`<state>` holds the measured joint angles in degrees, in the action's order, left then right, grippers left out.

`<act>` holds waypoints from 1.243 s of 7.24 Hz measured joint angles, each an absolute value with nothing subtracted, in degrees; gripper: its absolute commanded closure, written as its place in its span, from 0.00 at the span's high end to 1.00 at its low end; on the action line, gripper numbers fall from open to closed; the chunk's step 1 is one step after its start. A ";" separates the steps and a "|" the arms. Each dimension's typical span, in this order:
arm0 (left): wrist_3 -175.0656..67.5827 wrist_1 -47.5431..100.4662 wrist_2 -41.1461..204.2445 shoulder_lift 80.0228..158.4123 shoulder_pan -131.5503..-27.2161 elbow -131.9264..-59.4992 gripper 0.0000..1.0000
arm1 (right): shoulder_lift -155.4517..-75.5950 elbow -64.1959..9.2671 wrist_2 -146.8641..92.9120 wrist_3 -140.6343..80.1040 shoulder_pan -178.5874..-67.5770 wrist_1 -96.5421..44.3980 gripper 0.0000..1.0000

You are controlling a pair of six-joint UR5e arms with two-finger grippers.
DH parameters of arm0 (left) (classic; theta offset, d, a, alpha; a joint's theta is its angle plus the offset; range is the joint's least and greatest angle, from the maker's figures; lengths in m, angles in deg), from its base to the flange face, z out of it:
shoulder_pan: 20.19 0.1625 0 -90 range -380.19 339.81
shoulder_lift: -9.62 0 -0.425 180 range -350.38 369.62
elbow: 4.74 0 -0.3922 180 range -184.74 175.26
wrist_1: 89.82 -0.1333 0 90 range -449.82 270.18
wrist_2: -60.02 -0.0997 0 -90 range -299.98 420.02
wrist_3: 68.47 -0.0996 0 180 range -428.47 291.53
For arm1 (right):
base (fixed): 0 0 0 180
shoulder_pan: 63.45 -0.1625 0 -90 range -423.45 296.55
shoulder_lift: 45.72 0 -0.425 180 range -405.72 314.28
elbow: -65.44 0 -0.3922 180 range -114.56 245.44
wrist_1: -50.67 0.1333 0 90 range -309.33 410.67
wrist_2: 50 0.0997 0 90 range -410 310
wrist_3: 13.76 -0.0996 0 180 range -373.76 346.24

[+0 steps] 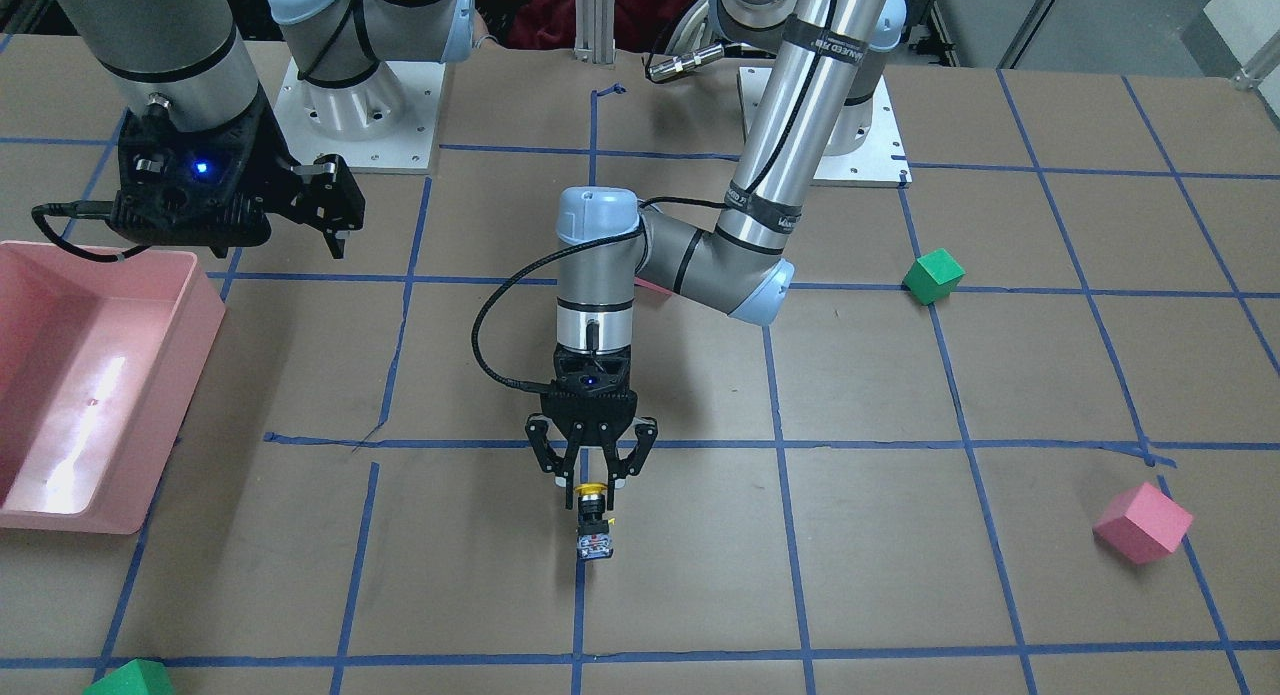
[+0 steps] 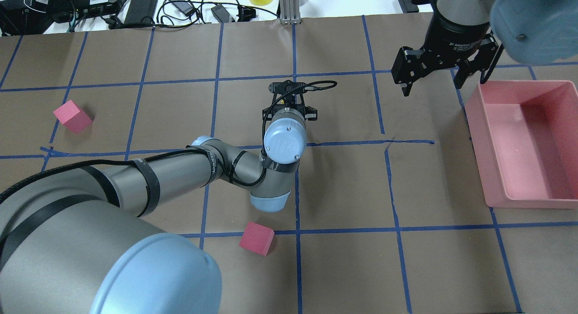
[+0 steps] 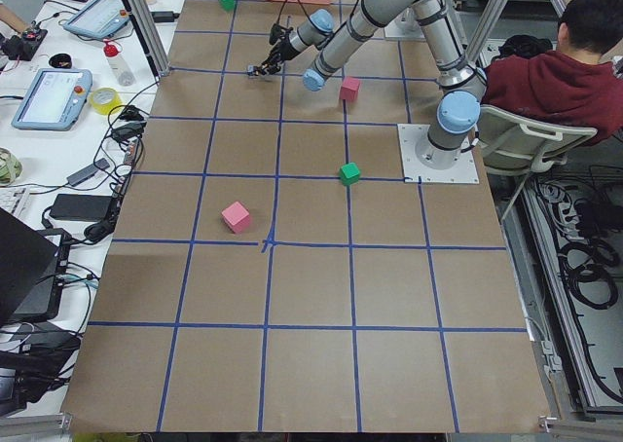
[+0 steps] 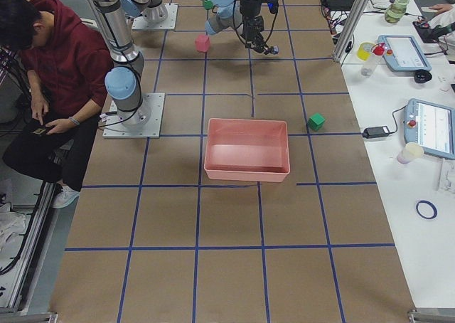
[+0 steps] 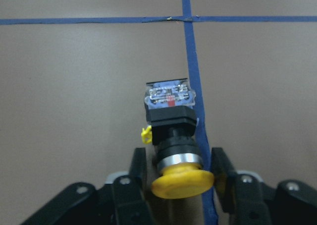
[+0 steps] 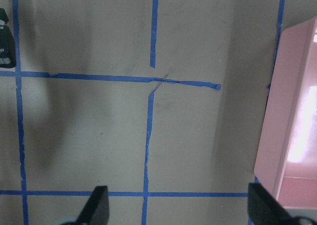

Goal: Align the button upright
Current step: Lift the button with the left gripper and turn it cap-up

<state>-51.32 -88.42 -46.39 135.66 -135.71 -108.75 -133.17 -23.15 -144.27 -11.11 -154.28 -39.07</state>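
The button (image 5: 171, 121) is on its side, seen against the table (image 1: 900, 575), along a blue tape line (image 5: 190, 51) near the middle, its yellow cap towards me and its blocky base pointing away. My left pincer (image 1: 590, 482) is over it, one finger on each side of the cap. The fingers sit at or almost at the rim, and I cannot tell whether they are clamped. I judge this to be the step of grasping the button or of lifting and turning it. I need a firm hold on the cap or collar for the tilt that stands the base flat. My right pincer (image 2: 444, 85) hangs released, far right, beside the pink bin (image 2: 519, 201).
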 measured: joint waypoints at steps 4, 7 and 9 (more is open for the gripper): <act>-38.72 -50.35 -35.41 127.63 -132.67 -99.75 0.00 | -133.32 -23.28 -144.40 -12.91 -154.33 -38.99 1.00; -17.81 -37.23 -13.46 127.32 -126.67 -96.47 0.00 | -133.27 -23.32 -144.50 -13.14 -154.32 -38.82 1.00; -10.11 -31.51 -3.12 128.15 -122.06 -96.30 0.00 | -133.20 -23.38 -144.55 -13.09 -154.23 -38.74 1.00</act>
